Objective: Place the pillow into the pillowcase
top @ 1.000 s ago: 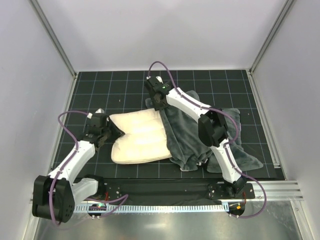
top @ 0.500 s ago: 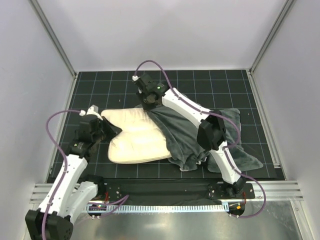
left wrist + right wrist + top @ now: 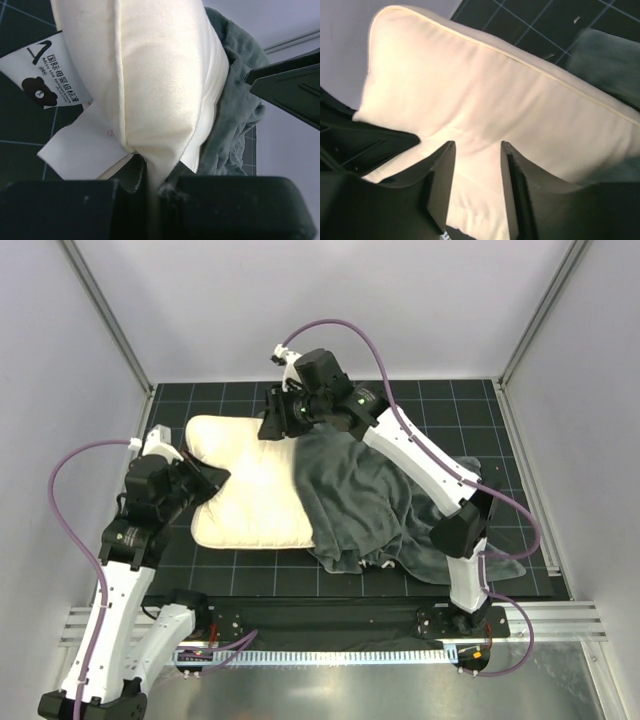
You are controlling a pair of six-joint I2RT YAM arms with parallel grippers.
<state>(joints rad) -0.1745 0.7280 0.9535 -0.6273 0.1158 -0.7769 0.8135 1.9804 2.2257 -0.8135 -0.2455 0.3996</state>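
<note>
So the pillow point(image 3: 250, 495) is held up by the left gripper over the left-middle of the black grid mat point(image 3: 225, 400), cream and puffy. Its right end disappears under the grey pillowcase point(image 3: 365, 495), which is heaped to the right of it with the plush side up. Honestly can't tell from above whether that end is already inside the opening or the fabric is just draped over it. The left gripper point(image 3: 208, 480) has the pillow's left edge pinched: in the wrist view the jaws are clamped nearly together with just a thin fold of cream fabric squeezed between them, right beside the sewn-in tags. The right gripper point(image 3: 272, 426) is at the pillow's far edge, right where the pillowcase hem meets it. Its fingers point(image 3: 440, 185) are spread wide with nothing between them, only pillow surface showing behind. My read: this is the stuffing stage, barely started, since most of the pillow is out in the open. Next move probably needs the right one to grab the case's open hem and hold or pull it leftward while the left one shoves the pillow in. The floppy hem is the tricky bit, as it's easy to grab both layers and close the mouth. Headcount: one pillow, one pillowcase, two arms, and two tags on the pillow, a printed one point(image 3: 52, 75) and a plain white one point(image 3: 82, 150).
</note>
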